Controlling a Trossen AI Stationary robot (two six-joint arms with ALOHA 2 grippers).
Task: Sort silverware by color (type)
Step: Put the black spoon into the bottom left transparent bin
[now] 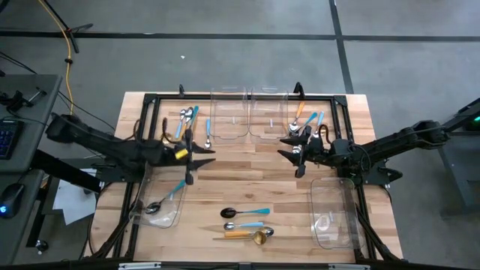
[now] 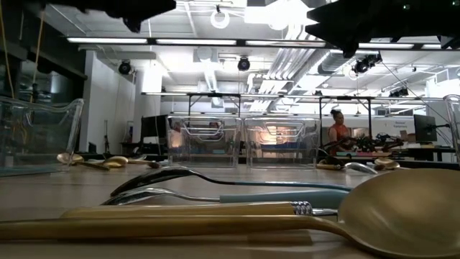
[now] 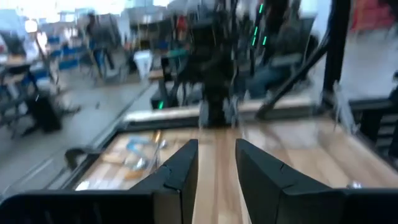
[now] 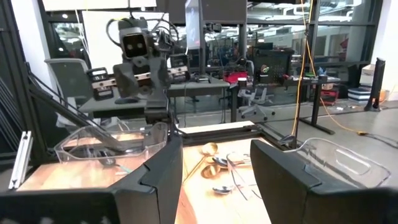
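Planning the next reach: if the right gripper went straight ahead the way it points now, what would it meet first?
The right gripper is open and empty, pointing across the table toward the left arm. Its wrist view shows a small cluster of spoons on the wood just ahead; it might pass above them and reach the left gripper instead.

two dark jointed arms, black cabling; left gripper (image 1: 189, 157) yellow mark, perhaps tape; angular black fingers (image 4: 163, 174)
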